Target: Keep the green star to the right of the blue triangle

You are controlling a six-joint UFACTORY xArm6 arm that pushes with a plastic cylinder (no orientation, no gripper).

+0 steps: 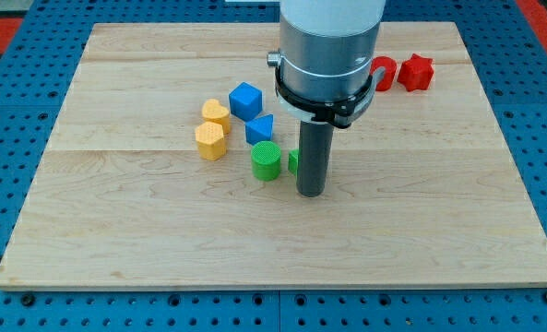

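The blue triangle (260,128) lies near the board's middle, just below the blue cube (245,100). The green star (293,160) is down and to the right of the triangle; only its left edge shows, the rest is hidden behind the rod. My tip (311,193) rests on the board at the star's near side. A green cylinder (266,160) stands to the left of the star, below the triangle.
A yellow heart (216,114) and a yellow hexagon (210,141) lie left of the blue blocks. A red ring-like block (384,70) and a red star (416,73) sit at the view's top right. The wooden board (116,231) lies on a blue pegboard.
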